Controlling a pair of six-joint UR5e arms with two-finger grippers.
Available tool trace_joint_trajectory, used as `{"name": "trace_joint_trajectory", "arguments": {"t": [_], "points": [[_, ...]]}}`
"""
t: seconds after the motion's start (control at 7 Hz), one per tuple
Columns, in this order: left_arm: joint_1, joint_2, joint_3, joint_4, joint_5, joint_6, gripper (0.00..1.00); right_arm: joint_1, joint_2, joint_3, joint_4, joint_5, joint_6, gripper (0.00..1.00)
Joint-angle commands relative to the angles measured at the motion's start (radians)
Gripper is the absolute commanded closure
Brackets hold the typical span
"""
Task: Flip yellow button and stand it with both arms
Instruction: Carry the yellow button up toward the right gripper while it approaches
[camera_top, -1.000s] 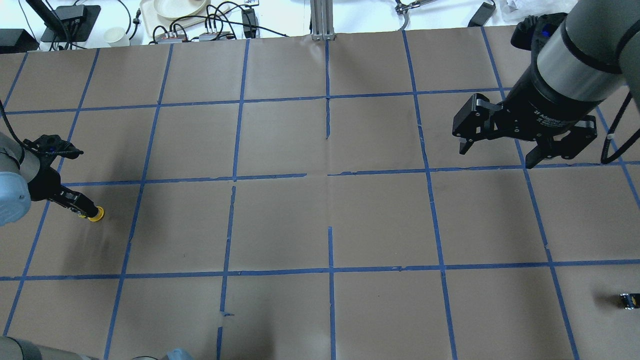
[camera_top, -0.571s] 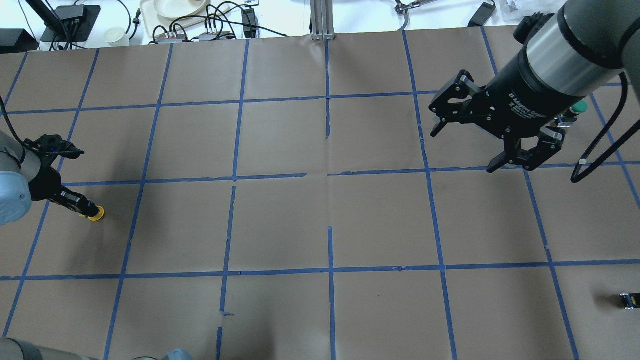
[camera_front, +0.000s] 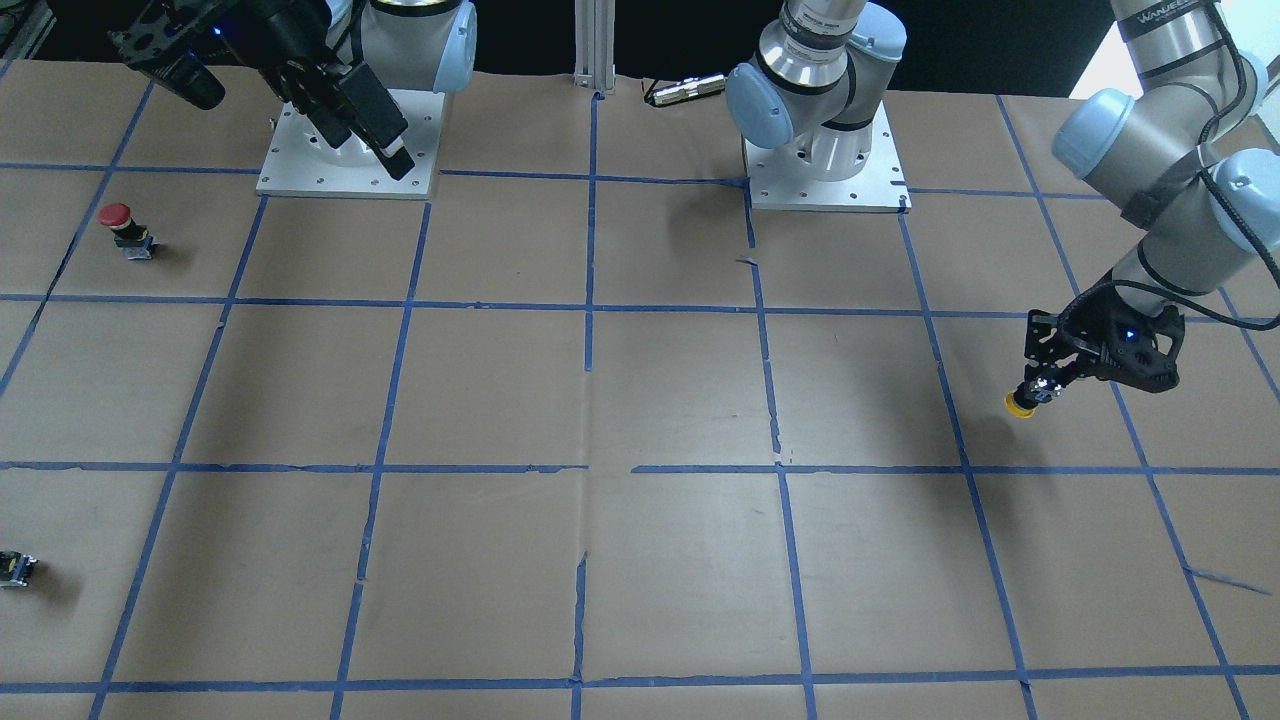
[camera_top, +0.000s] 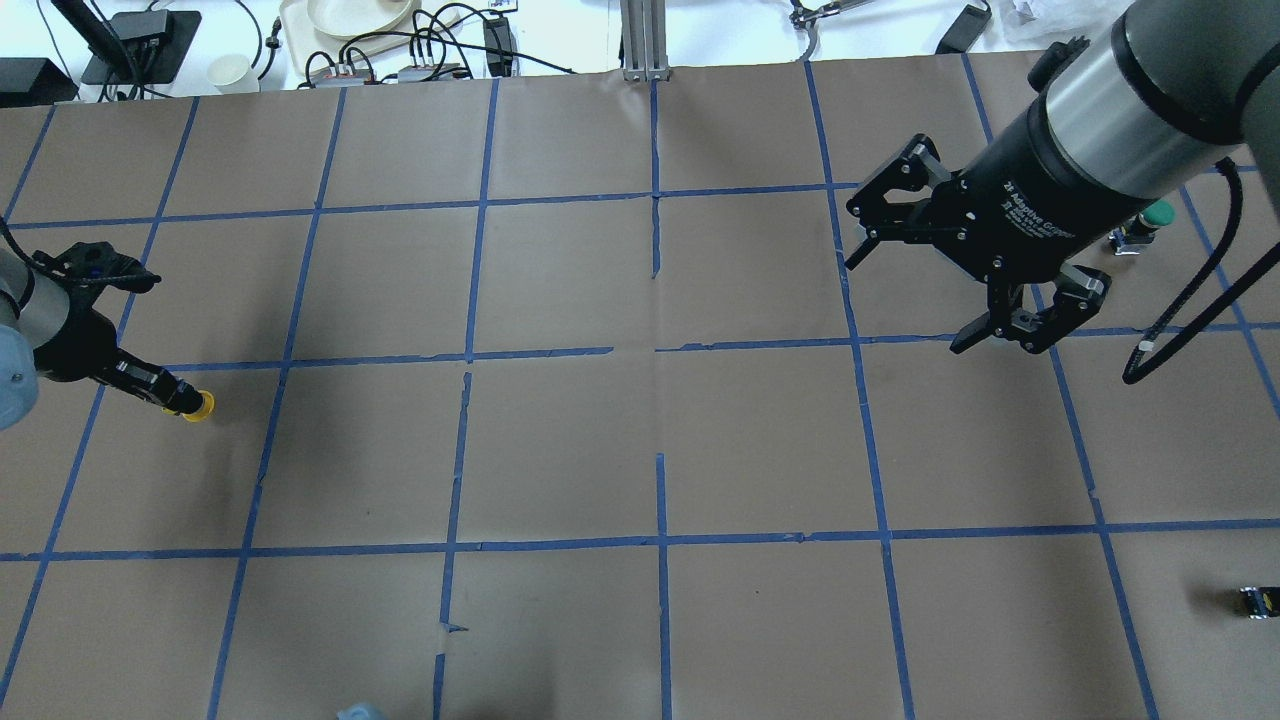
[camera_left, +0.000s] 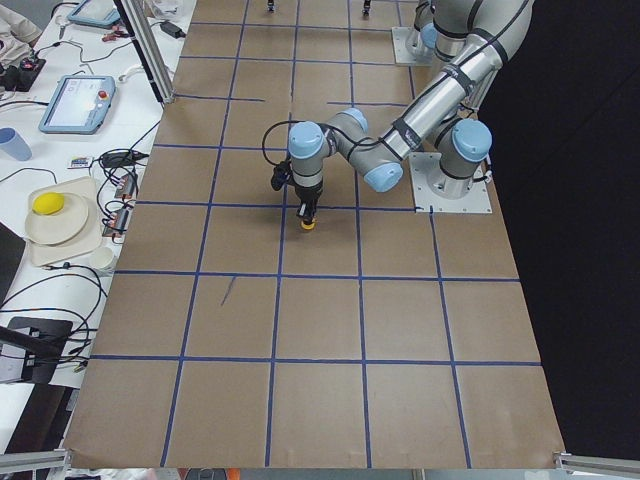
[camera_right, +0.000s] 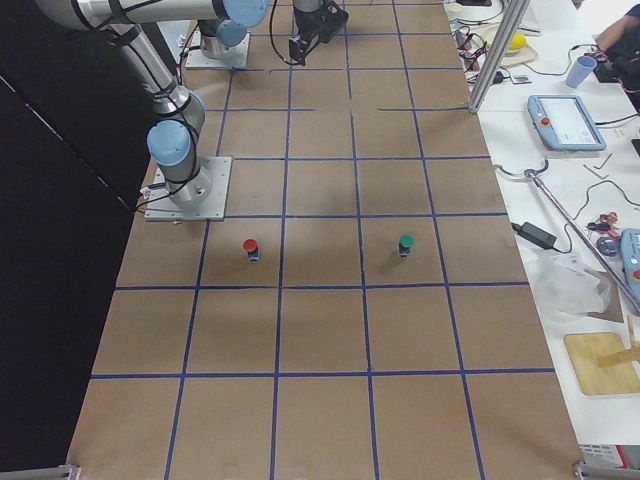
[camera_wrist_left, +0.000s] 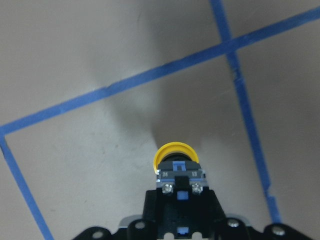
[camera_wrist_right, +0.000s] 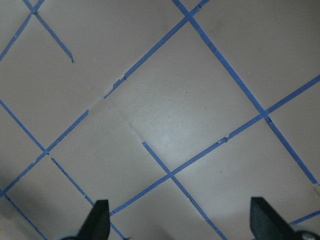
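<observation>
The yellow button is clenched by its body in the left gripper — cap outward — over the table's left side. The right gripper is held spread wide, far right.

Bright, even light; soft shadow by the yellow button; pale glare on the brown paper
</observation>
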Motion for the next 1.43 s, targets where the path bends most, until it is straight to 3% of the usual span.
{"name": "trace_joint_trajectory", "arguments": {"t": [0.0,0.14,0.29,0.57,0.71,1.0,1.29], "points": [[-0.114,0.052,0.050,-0.143,-0.182,-0.117,0.97,-0.002,0.003,-0.002,-0.003,0.032,0.002,0.00],[-0.183,0.077,0.076,-0.224,-0.265,-0.196,0.97,-0.002,0.004,-0.002,-0.004,0.089,0.016,0.00],[-0.226,0.121,0.087,-0.272,-0.320,-0.204,0.97,-0.002,0.006,-0.002,-0.004,0.090,0.019,0.00],[-0.254,0.198,0.089,-0.479,-0.594,-0.322,0.97,-0.011,0.006,-0.003,-0.006,0.118,0.048,0.00],[-0.257,0.230,0.089,-0.600,-0.711,-0.330,0.98,-0.034,0.006,-0.002,-0.004,0.175,0.074,0.00],[-0.259,0.321,0.089,-0.810,-0.944,-0.382,0.98,-0.049,0.007,0.004,-0.003,0.180,0.073,0.00],[-0.376,0.344,0.134,-0.813,-1.102,-0.584,0.99,-0.054,0.018,0.006,-0.004,0.378,0.150,0.00]]}}
